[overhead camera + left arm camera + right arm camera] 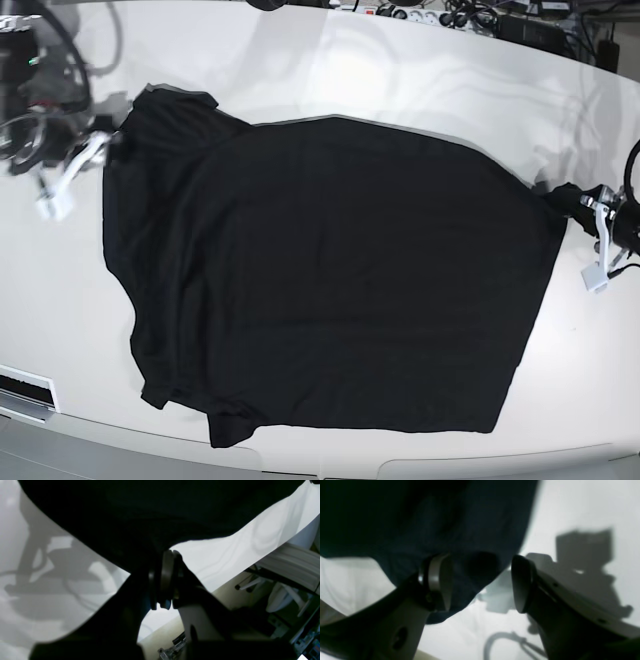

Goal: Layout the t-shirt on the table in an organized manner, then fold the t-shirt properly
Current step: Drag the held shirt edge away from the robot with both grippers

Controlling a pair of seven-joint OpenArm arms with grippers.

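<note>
The black t-shirt (pixel 330 280) lies spread flat over the white table (pixel 400 70), with a sleeve bunched at the upper left. At the shirt's right-hand corner, my left gripper (pixel 588 208) is shut on the fabric. In the left wrist view its pads (pixel 163 580) press together with a tip of black t-shirt (pixel 150 510) pinched between them. My right gripper (pixel 100 148) is at the upper left sleeve. Its jaws (pixel 480 582) stand wide apart in the right wrist view, and a fold of t-shirt (pixel 420 517) hangs loose between the fingers (pixel 437 580).
Cables and power strips (pixel 450 15) line the table's far edge. Past the table edge by my left gripper, a white chair and floor clutter (pixel 282 597) show below. A dark slot (pixel 25 385) marks the front left edge.
</note>
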